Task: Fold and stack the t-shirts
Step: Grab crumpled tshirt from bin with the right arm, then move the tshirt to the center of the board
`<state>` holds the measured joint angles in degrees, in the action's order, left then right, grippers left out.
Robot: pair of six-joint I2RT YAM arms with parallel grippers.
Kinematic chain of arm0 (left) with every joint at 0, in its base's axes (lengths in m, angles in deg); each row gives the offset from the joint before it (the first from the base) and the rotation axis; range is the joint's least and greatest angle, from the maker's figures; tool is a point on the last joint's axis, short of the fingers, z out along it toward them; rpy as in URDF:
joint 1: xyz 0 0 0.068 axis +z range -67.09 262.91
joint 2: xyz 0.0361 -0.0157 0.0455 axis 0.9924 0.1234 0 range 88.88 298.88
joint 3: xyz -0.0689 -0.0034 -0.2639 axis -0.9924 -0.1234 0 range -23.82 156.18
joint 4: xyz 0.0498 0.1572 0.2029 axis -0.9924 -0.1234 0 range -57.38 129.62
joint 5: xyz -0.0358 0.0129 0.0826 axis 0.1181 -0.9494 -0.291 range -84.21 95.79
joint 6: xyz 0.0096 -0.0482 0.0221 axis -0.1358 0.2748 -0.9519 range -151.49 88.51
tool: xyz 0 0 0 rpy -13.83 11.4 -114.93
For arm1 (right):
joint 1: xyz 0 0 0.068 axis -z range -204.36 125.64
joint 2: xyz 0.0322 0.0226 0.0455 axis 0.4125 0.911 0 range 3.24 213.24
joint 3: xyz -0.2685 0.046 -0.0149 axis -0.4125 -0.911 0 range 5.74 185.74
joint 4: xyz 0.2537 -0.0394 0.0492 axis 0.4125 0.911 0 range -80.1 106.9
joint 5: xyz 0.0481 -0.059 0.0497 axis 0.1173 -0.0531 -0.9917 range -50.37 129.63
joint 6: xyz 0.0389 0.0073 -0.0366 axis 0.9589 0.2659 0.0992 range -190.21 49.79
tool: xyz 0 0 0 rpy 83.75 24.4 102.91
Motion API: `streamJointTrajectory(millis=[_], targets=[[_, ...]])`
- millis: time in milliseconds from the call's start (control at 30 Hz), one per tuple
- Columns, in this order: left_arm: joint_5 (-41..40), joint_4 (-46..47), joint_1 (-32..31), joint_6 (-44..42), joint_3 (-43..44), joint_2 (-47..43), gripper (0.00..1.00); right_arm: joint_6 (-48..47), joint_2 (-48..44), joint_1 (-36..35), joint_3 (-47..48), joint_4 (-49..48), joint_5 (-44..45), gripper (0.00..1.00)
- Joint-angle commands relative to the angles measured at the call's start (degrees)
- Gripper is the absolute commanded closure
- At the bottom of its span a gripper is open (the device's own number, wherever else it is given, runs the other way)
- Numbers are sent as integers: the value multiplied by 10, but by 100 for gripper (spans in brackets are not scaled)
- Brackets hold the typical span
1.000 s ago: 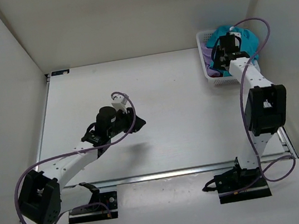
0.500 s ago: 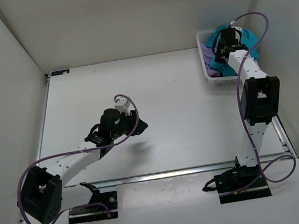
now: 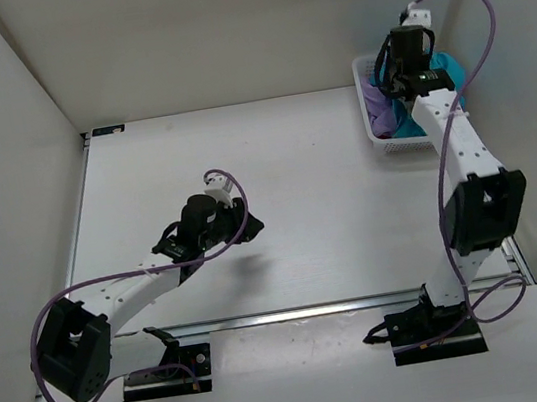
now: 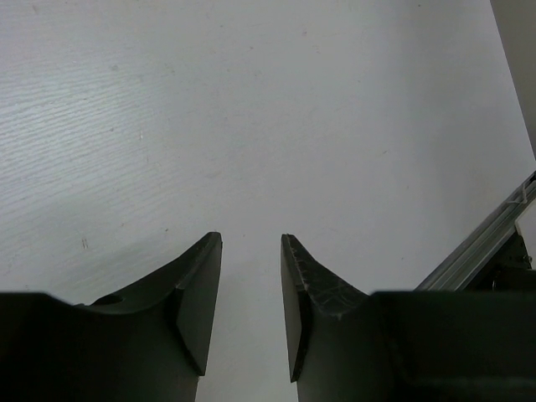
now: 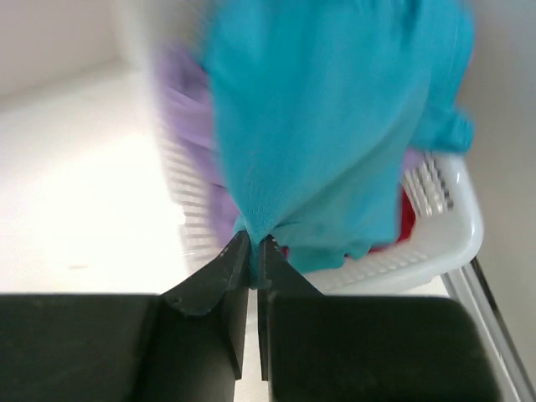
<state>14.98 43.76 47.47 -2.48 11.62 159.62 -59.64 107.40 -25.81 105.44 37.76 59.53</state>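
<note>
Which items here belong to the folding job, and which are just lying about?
Job:
- teal t-shirt, pinched in the right claw
- lavender t-shirt
- red t-shirt, barely showing
- left claw, open over bare table

Lying about:
- white basket
- table

light: bright, even, from overhead | shadows: soft, short one lay under the left arm (image 3: 149, 279) on the table (image 3: 329, 202) | glare: table washed out in right wrist view | blur: motion smear on teal t-shirt (image 5: 327, 126) and basket (image 5: 444, 226) | left wrist view sharp
</note>
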Motion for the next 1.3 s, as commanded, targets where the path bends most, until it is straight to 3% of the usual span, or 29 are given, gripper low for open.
streamJointTrajectory(millis=[0, 133, 267, 333, 433, 567, 667, 767, 900, 933, 967, 1000, 1100, 1267], targets=[[-1, -10, 3, 13, 29, -22, 55, -46, -153, -74, 66, -49, 3, 100], [15, -25, 34, 27, 55, -35, 54, -101, -202, -215, 145, -46, 19, 100], [32, -39, 105, 46, 54, -67, 54, -178, -243, -369, 144, -107, 50, 100], [43, -41, 142, 58, 46, -84, 53, -180, -255, -400, 133, -119, 37, 100], [60, -56, 192, 66, 32, -111, 52, -127, -272, -367, 79, -124, -41, 99], [66, -69, 249, 73, 7, -150, 50, 22, -302, -221, -114, -185, -224, 100], [62, -76, 271, 71, -10, -168, 50, 100, -295, -154, -258, -249, -331, 100], [46, -81, 250, 68, -26, -160, 50, 113, -273, -128, -335, -264, -311, 100], [-19, -67, 157, 65, -34, -114, 49, 156, -301, -56, -425, -275, -282, 99], [-29, -61, 138, 63, -33, -105, 49, 163, -306, -40, -432, -273, -283, 95], [-30, -56, 130, 70, -36, -84, 49, 163, -308, -33, -433, -269, -280, 84], [-25, -48, 119, 75, -36, -65, 49, 158, -308, -30, -431, -252, -264, 70], [-33, -21, 99, 79, -31, -22, 49, 135, -309, -84, -422, -212, -184, 58], [-35, -2, 114, 91, -50, -25, 50, 118, -304, -268, -452, -186, -87, 61]])
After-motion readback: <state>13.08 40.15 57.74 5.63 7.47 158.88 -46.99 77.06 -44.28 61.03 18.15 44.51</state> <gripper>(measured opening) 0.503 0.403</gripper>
